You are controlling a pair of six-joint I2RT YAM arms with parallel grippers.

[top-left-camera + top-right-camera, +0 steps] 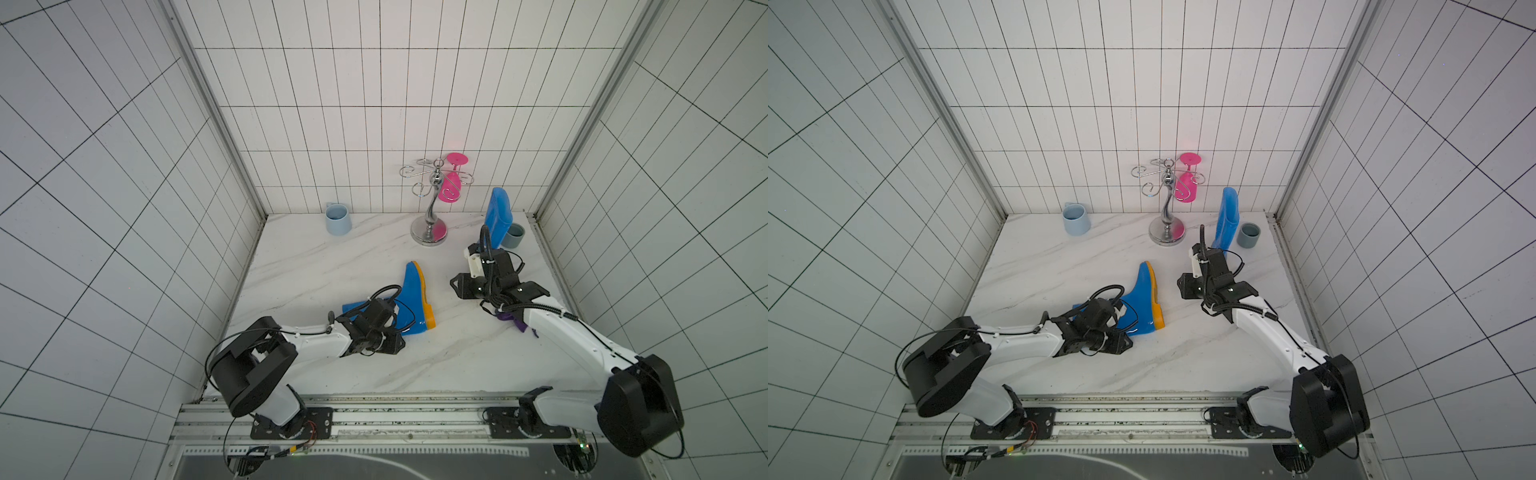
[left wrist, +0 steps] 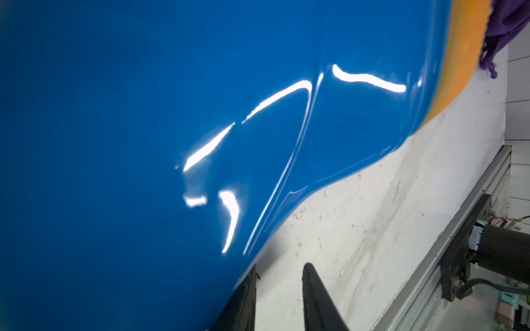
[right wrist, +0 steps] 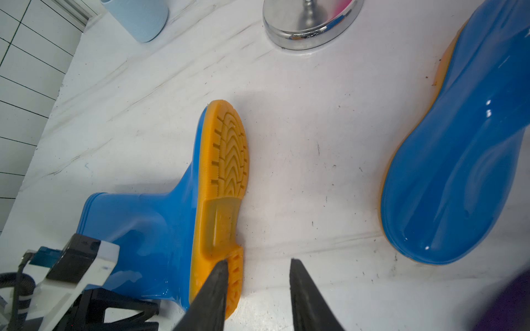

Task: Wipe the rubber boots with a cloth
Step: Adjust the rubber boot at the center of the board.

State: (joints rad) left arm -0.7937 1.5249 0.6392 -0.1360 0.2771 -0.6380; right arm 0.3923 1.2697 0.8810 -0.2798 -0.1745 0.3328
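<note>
Rubber boots (image 1: 415,299) sit apart on the worktop (image 1: 316,266). We see the lying boot (image 1: 1144,299) on its side around the middle, its orange sole turned right and its toe pointing far. The upright boot (image 1: 497,212) stands at the far right, just beside a grey cup (image 1: 514,235). The cloth (image 1: 515,323) lies at the near right, partly under the right forearm and apart from both boots; neither arm holds it. In the left wrist view the left jaws stand a little apart with bare worktop between them. One of them is at the edge of the lying boot's shaft, but we cannot tell whether it touches. In the right wrist view the right jaws are likewise apart and empty, near that boot's heel. We judge the boots light for their size and hollow, with a shaft that gives under pressure and a glossy skin that will slip out of a pinch. The shaft's rim or the treaded sole edge looks the surest hold, so the boot does not skate while we rub. The cloth is limp, so we would pinch a raised fold from above.
</note>
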